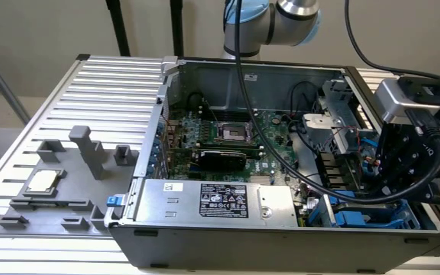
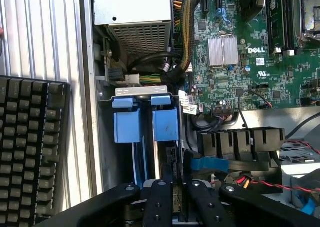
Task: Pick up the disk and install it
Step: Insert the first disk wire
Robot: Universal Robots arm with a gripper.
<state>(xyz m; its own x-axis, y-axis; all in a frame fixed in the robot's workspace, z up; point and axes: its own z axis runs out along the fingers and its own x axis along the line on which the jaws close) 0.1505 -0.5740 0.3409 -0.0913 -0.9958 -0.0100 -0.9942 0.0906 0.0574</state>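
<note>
Disk in the pincer, over the drive bay, not yet seated

The gripper has its fingers drawn close on a thin dark slab seen edge-on, which I take to be the disk, so the pick-up looks done. Just beyond it stand two blue carriers in the bay, then the motherboard. Sliding the disk home remains. Well apart, the grey rack outside the case holds only a chip.

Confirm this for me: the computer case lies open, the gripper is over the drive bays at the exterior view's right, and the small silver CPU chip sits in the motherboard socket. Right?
One thing is wrong. The CPU chip is not in the socket; the exterior view shows it on the grey holder outside the case, at that view's left. The case does lie open, and the gripper is over the drive bays.
</note>
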